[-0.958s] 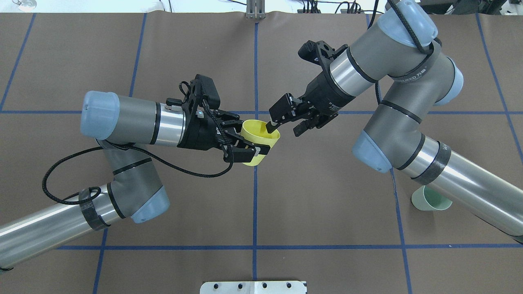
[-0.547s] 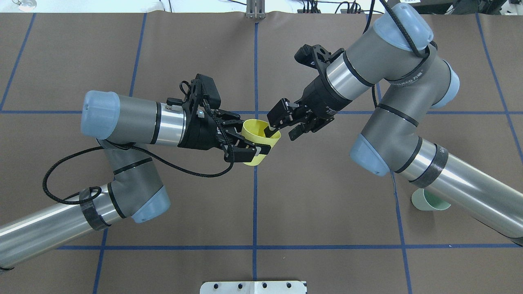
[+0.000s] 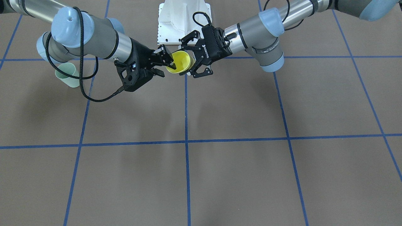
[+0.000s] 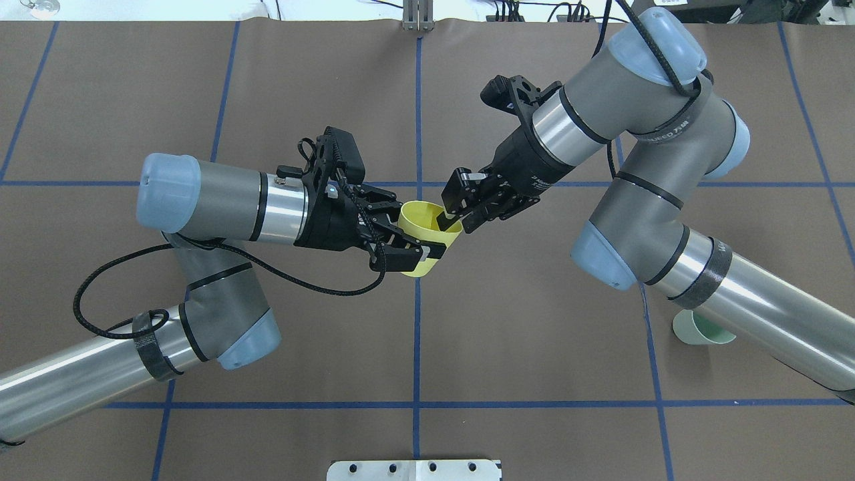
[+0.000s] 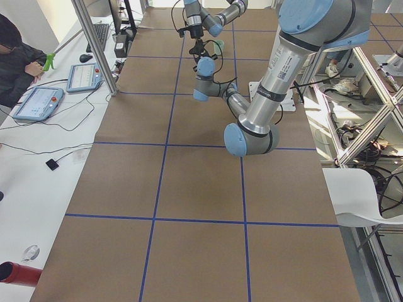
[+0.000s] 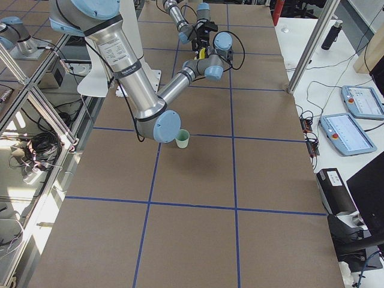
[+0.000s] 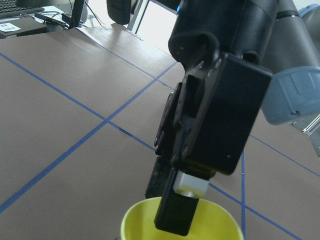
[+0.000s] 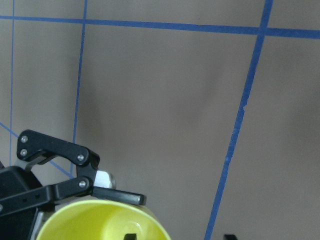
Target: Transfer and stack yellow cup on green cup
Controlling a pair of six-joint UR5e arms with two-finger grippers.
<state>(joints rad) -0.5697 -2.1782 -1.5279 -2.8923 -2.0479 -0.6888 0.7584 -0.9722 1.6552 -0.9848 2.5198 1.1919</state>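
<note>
The yellow cup (image 4: 427, 227) is held above the table's middle, tilted, mouth toward my right arm. My left gripper (image 4: 417, 235) is shut on its body, one finger on each side. My right gripper (image 4: 456, 220) straddles the cup's rim, one finger inside and one outside; the right wrist view shows a gap between its fingertips, so it is still open. The cup also shows in the front view (image 3: 180, 61), with the left gripper (image 3: 192, 59) and right gripper (image 3: 165, 67) at either side. The green cup (image 4: 698, 331) stands upright at the right, partly under my right forearm.
A white mount plate (image 4: 414, 469) sits at the near table edge. Blue tape lines grid the brown table (image 4: 534, 300). An operator's bench with tablets (image 6: 360, 102) runs along the far side. The green cup (image 3: 67, 75) stands close under my right arm's elbow.
My right gripper has moved in toward the cup and its fingers have narrowed around the rim. My left gripper, with the cup, has barely moved.
</note>
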